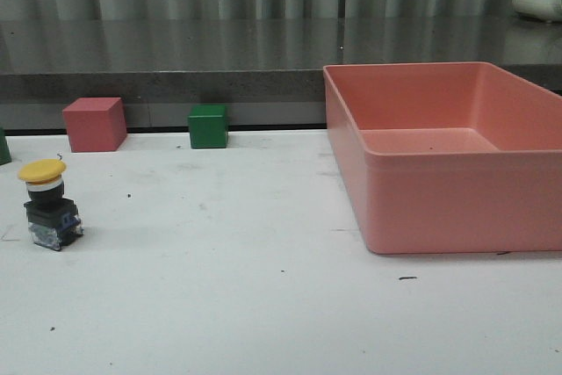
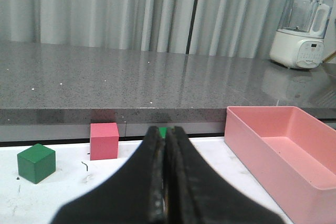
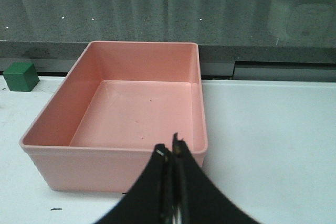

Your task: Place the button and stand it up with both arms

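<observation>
The button (image 1: pixel 48 204) stands upright on the white table at the left in the front view, yellow cap on top, black body and clear base below. It does not show in either wrist view. Neither arm shows in the front view. My left gripper (image 2: pixel 166 135) is shut and empty, above the table and pointing toward the back ledge. My right gripper (image 3: pixel 171 150) is shut and empty, just in front of the near wall of the pink bin (image 3: pixel 105 169).
The pink bin (image 1: pixel 439 208) fills the right side of the table. A red cube (image 1: pixel 94 124) and a green cube (image 1: pixel 208 126) sit at the back edge. Another green cube (image 2: pixel 35 162) lies at the far left. A grey counter runs behind.
</observation>
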Robot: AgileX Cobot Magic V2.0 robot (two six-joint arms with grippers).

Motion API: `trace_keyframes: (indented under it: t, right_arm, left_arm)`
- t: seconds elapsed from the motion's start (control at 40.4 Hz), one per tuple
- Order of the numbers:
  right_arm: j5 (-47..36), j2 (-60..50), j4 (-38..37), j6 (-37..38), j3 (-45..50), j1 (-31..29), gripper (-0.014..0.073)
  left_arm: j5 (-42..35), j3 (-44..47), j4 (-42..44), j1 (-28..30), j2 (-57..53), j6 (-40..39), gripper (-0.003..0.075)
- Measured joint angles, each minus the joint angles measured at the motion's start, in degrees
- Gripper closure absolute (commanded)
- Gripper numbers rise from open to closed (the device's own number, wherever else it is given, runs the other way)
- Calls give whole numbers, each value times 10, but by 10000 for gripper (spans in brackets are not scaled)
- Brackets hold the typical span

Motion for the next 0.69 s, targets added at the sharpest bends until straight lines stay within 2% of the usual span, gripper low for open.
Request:
trace_keyframes:
  t: [0.198, 0.445, 0.693]
  right_arm:
    - [0, 0, 0, 0, 0, 0, 662]
    - [0, 0, 0, 0, 0, 0, 662]
    - [0, 0, 0, 0, 0, 0, 662]
  left_arm:
    - [-11, 59, 0, 58, 0, 0, 740]
    - [-81, 162, -3, 152, -20, 0, 740]
    - [-117, 239, -5, 171, -21, 0, 740]
